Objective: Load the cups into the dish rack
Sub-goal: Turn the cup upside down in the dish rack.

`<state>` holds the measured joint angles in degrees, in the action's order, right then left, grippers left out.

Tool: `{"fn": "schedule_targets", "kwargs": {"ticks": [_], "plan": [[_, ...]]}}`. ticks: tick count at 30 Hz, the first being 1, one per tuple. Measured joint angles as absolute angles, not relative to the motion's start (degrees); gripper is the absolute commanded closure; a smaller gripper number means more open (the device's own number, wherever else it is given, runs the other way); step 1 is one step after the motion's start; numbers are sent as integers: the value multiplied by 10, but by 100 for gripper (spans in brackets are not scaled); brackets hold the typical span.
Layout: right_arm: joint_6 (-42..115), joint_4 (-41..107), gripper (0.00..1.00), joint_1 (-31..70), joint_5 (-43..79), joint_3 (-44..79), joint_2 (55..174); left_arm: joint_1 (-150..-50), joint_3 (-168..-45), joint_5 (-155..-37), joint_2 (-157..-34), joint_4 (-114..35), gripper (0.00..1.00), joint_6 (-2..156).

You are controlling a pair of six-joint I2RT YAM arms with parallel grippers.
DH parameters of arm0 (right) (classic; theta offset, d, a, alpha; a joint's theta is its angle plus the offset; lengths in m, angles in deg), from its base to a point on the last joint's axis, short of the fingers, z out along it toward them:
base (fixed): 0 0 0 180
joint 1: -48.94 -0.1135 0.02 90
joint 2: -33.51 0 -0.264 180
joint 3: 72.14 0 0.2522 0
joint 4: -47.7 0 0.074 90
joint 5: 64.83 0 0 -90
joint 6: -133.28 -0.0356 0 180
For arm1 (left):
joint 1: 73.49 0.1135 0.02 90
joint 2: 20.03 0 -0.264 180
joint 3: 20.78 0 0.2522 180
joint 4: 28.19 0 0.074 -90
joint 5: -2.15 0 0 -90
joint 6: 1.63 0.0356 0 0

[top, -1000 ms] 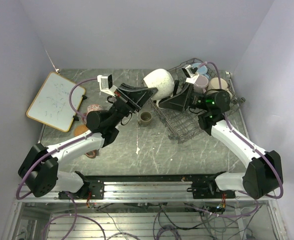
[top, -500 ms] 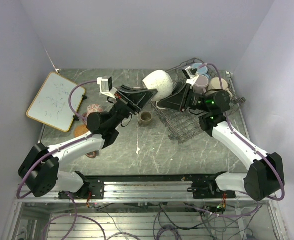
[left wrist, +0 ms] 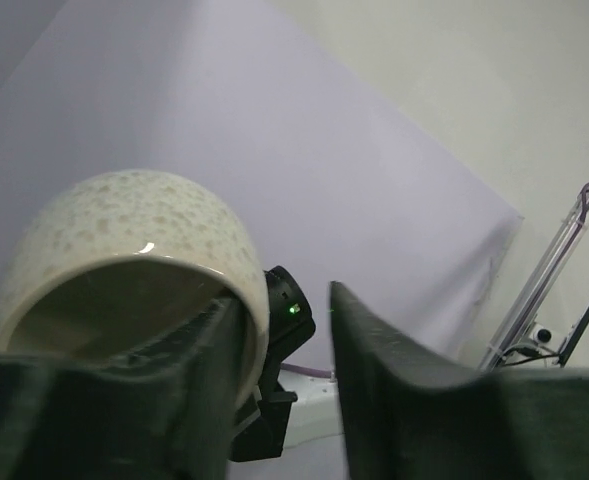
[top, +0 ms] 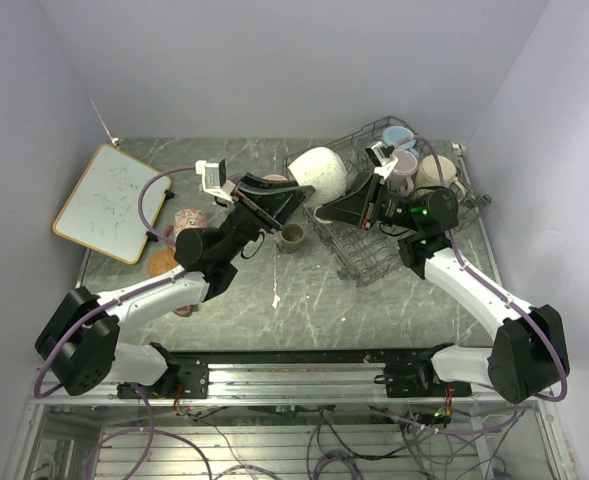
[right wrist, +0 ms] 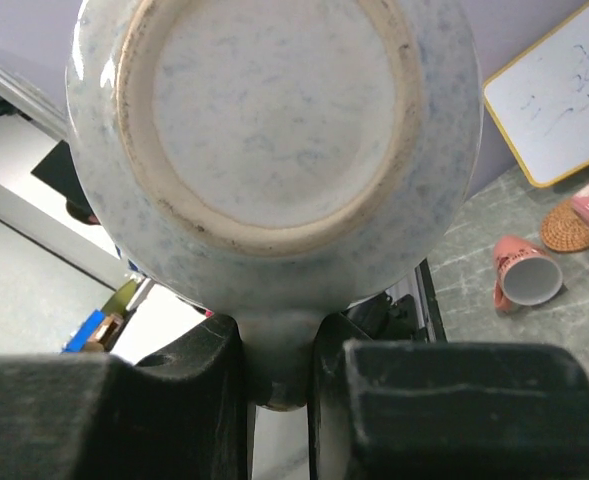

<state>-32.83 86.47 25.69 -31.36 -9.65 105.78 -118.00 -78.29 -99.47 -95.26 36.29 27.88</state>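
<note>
Cream speckled ceramic mug, held aloft on its side above the left edge of the grey wire dish rack. The right gripper is clamped on the handle. The left gripper stands parted, the rim loose between its fingers. Draw your left arm clear without nudging the rim, then carry the mug over the rack.

Wood-framed whiteboard, cork coaster just beside it, grey marbled table
</note>
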Motion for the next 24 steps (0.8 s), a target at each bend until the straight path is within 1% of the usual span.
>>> {"fn": "schedule_targets", "kwargs": {"ticks": [2, 4, 5, 11, 16, 20, 24], "plan": [[-335, 868, 100, 262, -313, -105, 1058, -1181, -777, -995, -949, 363, 30, 279], [-341, 869, 100, 267, -311, -114, 1058, -1182, -771, -994, -944, 362, 6, 281], [-342, 870, 100, 271, -309, -118, 1058, -1182, -767, -994, -942, 363, 1, 282], [-341, 874, 100, 299, -306, -136, 1056, -1182, -733, -975, -901, 323, 1, 291], [-328, 879, 100, 340, -307, -148, 1048, -1182, -668, -949, -826, 246, 1, 317], [-295, 875, 100, 365, -308, -149, 1046, -1182, -631, -936, -746, 136, 0, 352], [-218, 836, 100, 385, -311, -149, 1038, -1182, -629, -914, -654, -12, 5, 399]]}}
